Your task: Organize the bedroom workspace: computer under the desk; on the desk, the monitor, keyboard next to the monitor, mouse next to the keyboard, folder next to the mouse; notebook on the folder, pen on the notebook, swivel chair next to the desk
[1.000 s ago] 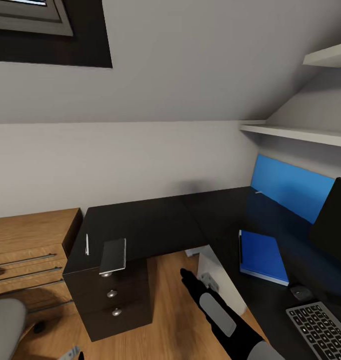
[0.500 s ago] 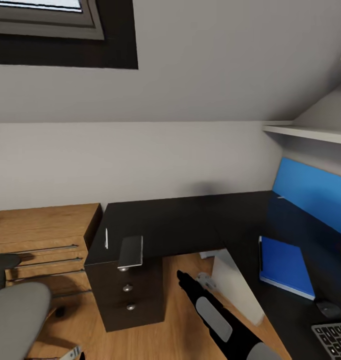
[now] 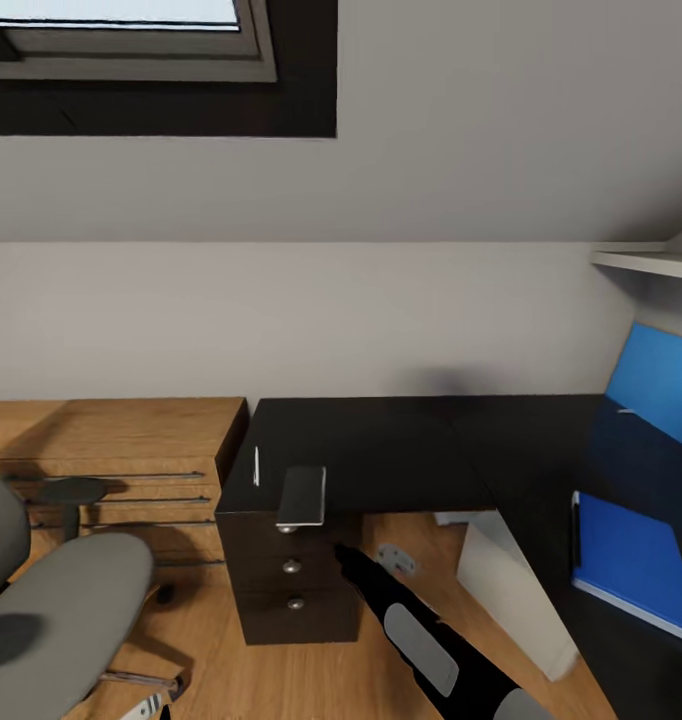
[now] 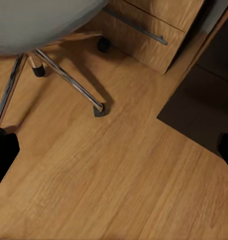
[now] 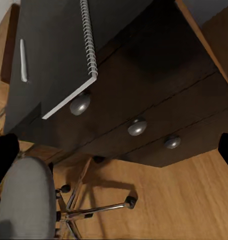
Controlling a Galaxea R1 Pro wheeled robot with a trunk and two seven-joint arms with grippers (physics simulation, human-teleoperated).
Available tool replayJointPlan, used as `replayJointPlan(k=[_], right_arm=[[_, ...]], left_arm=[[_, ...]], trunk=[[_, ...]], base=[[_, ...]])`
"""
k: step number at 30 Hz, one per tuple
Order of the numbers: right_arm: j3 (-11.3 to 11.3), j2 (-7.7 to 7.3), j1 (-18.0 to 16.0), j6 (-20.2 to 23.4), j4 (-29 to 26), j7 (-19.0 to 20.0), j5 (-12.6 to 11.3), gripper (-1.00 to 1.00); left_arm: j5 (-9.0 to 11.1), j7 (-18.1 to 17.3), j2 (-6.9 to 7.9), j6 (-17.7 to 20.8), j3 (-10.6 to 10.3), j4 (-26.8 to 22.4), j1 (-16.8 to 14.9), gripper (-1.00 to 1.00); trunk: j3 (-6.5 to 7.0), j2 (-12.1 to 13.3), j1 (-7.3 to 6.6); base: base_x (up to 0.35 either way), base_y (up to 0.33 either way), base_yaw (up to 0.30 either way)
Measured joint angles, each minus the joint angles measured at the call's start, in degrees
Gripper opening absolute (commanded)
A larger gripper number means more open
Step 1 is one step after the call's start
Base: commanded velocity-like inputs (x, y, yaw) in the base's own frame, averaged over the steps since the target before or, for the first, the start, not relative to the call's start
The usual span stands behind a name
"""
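My view has swung left over the last second — the desk point(image 3: 381, 450) itself has not moved, but the keyboard and mouse that sat at its right end have slid out of frame, and the swivel chair point(image 3: 51, 610) has come in beside the wooden drawer cabinet point(image 3: 111, 450). I read that as turning away from the folder point(image 3: 631, 560), already lying on the desk's right wing, toward the two things left to stack.

Those are at the desk's left end: the notebook point(image 3: 303, 495) hangs over the front edge just above the top drawer knob point(image 5: 80, 103), and the pen point(image 3: 256, 466) lies just beside it, nearer the cabinet, not touching. Both are well apart from the folder, so the stacking is not yet done.

The three desk drawers point(image 5: 159, 125) are closed — what they hold I cannot tell. The computer point(image 3: 516, 590) stands under the desk, in the corner.

My right gripper point(image 5: 114, 150) is released, fingers spread wide, empty, pointed at the drawer fronts below the notebook. My left gripper point(image 4: 114, 152) is likewise spread and empty, over bare floor point(image 4: 119, 190) beside the chair's base.
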Motion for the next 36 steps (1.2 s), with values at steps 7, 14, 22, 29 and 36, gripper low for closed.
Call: replayJointPlan(k=[7, 14, 22, 29, 36], right_arm=[[0.2, -1.11, 0.0, 0.3, 0.1, 7.8, -0.2, 1.00], [0.2, -1.71, 0.1, 0.3, 0.2, 10.0, -0.4, 1.00], [0.1, -3.76, 0.2, 0.2, 0.1, 11.2, -0.6, 1.00], [-0.1, -5.46, 0.2, -0.1, 0.1, 11.3, -0.5, 1.00], [-0.2, -5.76, 0.2, -0.3, 0.1, 11.3, -0.5, 1.00]], left_arm=[[-0.1, -0.1, -0.07, 0.0, -0.1, 0.0, 0.0, 1.00], [-0.2, 0.0, -0.09, 0.0, -0.1, 0.0, 0.0, 1.00], [-0.2, -0.1, -0.12, -0.1, -0.3, 0.0, 0.0, 1.00], [-0.2, 0.0, -0.18, -0.2, -3.6, 0.0, 0.0, 1.00], [-0.3, 0.1, -0.11, -0.2, -4.2, 0.0, 0.0, 1.00]], trunk=[[-0.19, 0.0, 0.00], [-0.38, 0.0, 0.00], [-0.46, 0.0, 0.00], [-0.47, 0.0, -0.03], [-0.47, 0.0, 0.00]], base=[[0.000, 0.000, 0.280], [0.000, 0.000, 0.279], [0.000, 0.000, 0.077], [0.190, -0.010, 0.003], [0.092, -0.010, 0.000]])
